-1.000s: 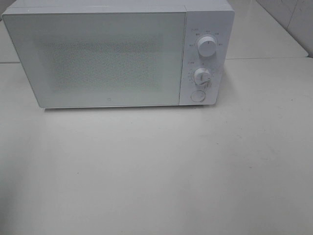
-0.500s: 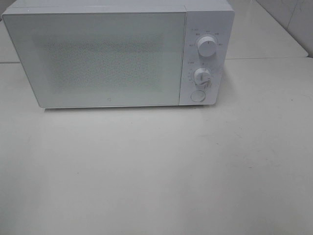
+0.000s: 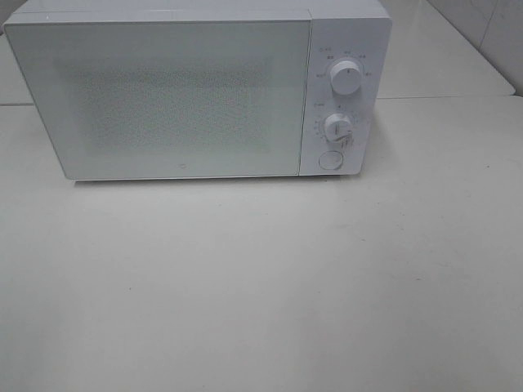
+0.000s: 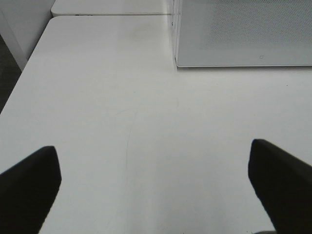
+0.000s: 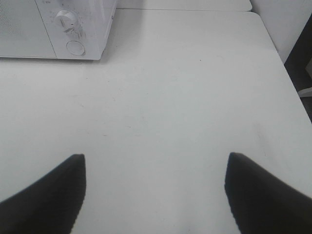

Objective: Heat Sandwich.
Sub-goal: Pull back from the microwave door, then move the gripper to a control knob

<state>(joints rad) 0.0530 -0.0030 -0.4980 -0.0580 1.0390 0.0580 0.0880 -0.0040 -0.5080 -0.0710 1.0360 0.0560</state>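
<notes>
Sandwich hidden from every view.

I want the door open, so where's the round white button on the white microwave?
High view: the round white button sits at the bottom of the white microwave's right-hand control panel, below the lower dial.

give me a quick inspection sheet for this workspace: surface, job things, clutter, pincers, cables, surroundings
surface: white matte table, faint scuffs only
job's things: sandwich not seen in any view; white box-shaped microwave oven stands at the back, door shut, two round white knobs above a round white button on its right panel
clutter: nothing seen
grippers: left pincer open, nothing between its dark fingers; right pincer open, likewise holding nothing; neither shows in the high view
cables: nothing seen
surroundings: another white table adjoins behind; dark floor past the table's edge
</notes>
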